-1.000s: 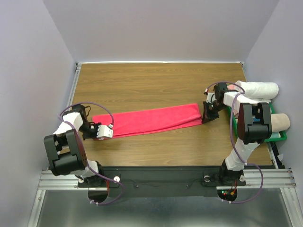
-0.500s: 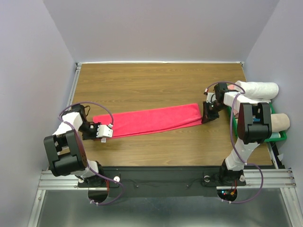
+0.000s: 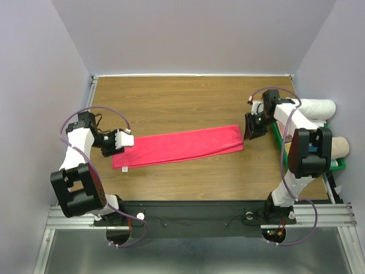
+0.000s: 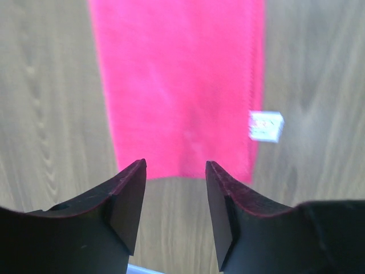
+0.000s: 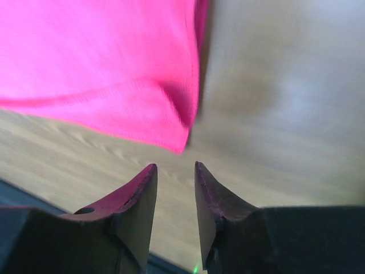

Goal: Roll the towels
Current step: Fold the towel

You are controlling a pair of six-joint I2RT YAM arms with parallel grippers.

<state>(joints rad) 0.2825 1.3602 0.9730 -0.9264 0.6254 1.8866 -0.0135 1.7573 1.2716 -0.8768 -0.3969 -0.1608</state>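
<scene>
Pinkish-red towel [image 3: 179,147] is cropped in both wrist views; right one blurred

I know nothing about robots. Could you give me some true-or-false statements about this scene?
1. The red towel lies flat as a long strip on the table. True.
2. The left gripper is clamped on the towel's end. False: it is open and empty, with the towel's end just ahead of it.
3. A small white tag sticks out near one towel corner. True.
4. The right gripper holds a corner. False: it is open, holding nothing.
5. No other towels are in view. False: a white roll and a beige roll sit at the right edge.
</scene>
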